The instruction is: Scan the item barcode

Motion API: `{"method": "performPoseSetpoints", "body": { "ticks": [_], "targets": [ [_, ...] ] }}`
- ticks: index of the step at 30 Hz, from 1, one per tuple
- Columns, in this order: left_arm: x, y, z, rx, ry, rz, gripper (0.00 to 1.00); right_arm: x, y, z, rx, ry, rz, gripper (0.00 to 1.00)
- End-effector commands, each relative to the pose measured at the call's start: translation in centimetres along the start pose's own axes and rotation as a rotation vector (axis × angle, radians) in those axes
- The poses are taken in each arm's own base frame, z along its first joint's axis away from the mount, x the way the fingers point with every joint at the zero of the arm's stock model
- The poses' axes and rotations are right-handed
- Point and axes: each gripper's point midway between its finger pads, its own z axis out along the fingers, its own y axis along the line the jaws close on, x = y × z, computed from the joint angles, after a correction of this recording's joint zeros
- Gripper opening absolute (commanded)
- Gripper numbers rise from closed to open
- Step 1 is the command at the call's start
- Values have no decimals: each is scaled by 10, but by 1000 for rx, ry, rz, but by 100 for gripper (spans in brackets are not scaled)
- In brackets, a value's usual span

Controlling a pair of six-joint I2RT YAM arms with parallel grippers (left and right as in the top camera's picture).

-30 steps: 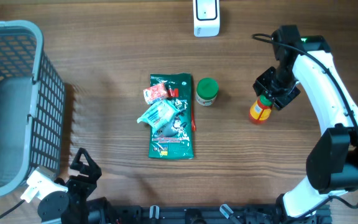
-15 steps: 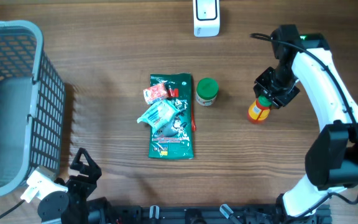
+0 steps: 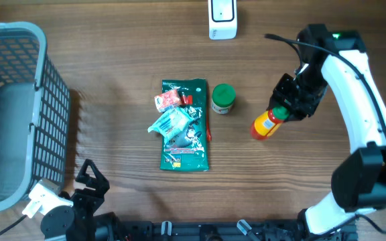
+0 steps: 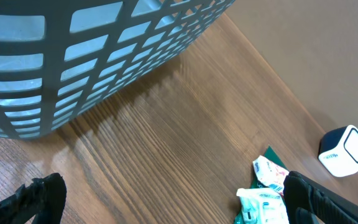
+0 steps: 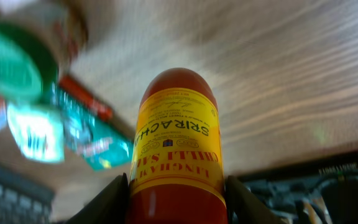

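My right gripper (image 3: 285,112) is shut on a sriracha bottle (image 3: 265,124), red with a yellow label and green cap, lifted and tilted toward the lower left above the table. In the right wrist view the bottle (image 5: 176,143) fills the middle, clamped between both fingers (image 5: 107,202). The white barcode scanner (image 3: 222,19) stands at the table's far edge, above and left of the bottle. My left gripper (image 4: 166,205) hangs open at the front left over bare wood, nothing between its fingers.
A green snack bag (image 3: 185,126) with small packets on it lies mid-table, a green-lidded jar (image 3: 222,98) beside it. A grey basket (image 3: 19,107) stands at the left; its wall (image 4: 92,56) fills the upper left of the left wrist view.
The right gripper closed on the sriracha bottle, lifted it and tilted it leftward; the bottle's base has swung toward the lower left. The left arm stayed still.
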Motion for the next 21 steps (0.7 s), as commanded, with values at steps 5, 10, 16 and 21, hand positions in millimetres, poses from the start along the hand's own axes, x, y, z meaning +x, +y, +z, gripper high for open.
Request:
{"method": "performPoseSetpoints", "body": {
  "ticks": [5,10,16,21],
  "targets": [
    [-1,2,0,-11,-10,-7,100,51,33,-42,-272,44,-242,24],
    [-1,2,0,-11,-10,-7,100,68,36,-59,-335,6,-276,24],
    [-1,2,0,-11,-10,-7,100,100,36,-82,-398,-61,-331,26],
    [-1,2,0,-11,-10,-7,100,141,43,-92,-457,-48,-391,25]
  ]
}}
